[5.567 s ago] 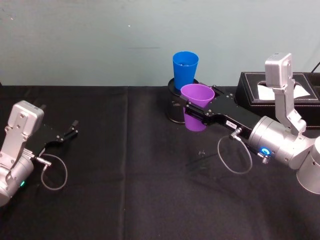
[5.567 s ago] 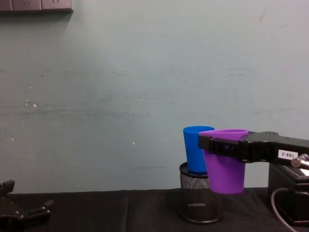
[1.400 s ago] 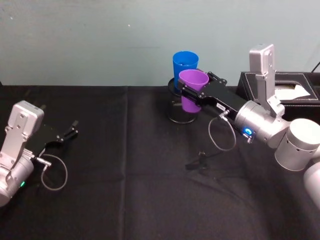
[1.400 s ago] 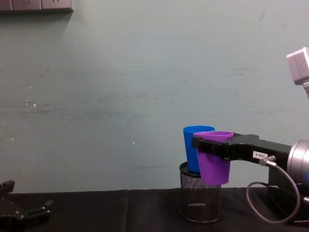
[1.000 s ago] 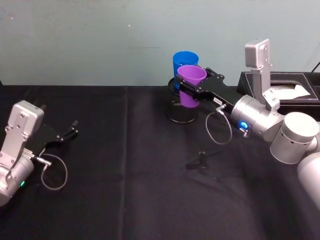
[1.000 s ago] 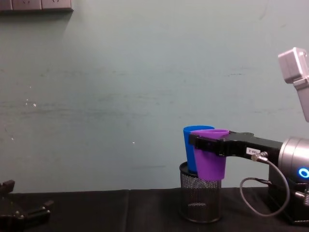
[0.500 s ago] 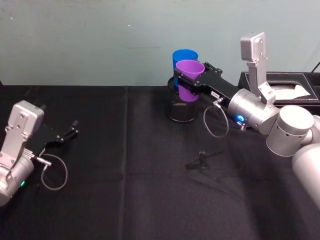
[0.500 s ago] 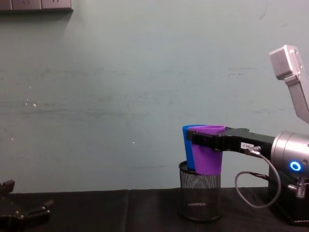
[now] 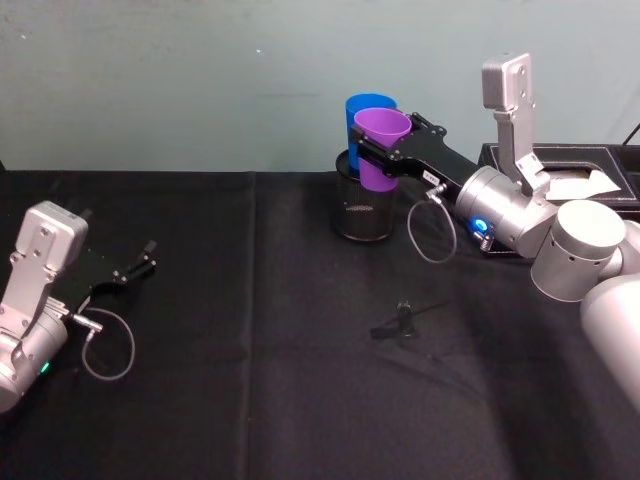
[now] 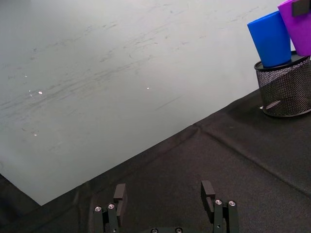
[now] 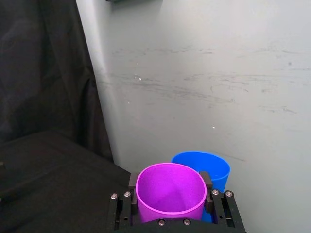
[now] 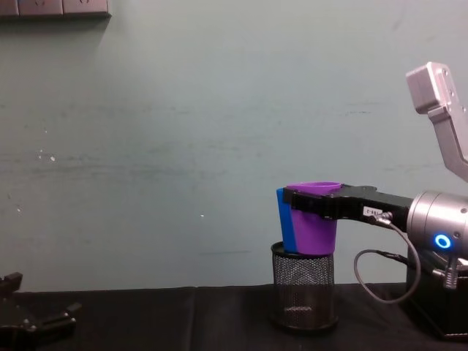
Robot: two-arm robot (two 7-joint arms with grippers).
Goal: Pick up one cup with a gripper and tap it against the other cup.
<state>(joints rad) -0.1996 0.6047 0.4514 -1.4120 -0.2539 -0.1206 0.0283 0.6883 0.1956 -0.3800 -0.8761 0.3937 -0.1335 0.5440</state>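
Purple cup brought up against the blue one

The right gripper (image 9: pixel 382 141) had its fingers (image 12: pixel 329 202) clamped on the purple cup (image 9: pixel 384 126) just below the rim, above the mesh holder (image 9: pixel 360 215). The blue cup (image 9: pixel 361 108) stood just beyond the fingers, apparently touching. Light, smooth plastic likely flexes and slips, so gripping near the stiffer rim suited. The left gripper (image 9: pixel 135 268) lay idle, fingers apart.

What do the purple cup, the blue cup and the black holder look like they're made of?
Purple cup, in the right pincer: probably plastic; smooth, evenly coloured wall with a soft sheen.
Blue cup: likely the same plastic; uniform bright colour, smooth wall.
Holder: looks like black wire mesh, probably metal; fine see-through grid with a solid rim.
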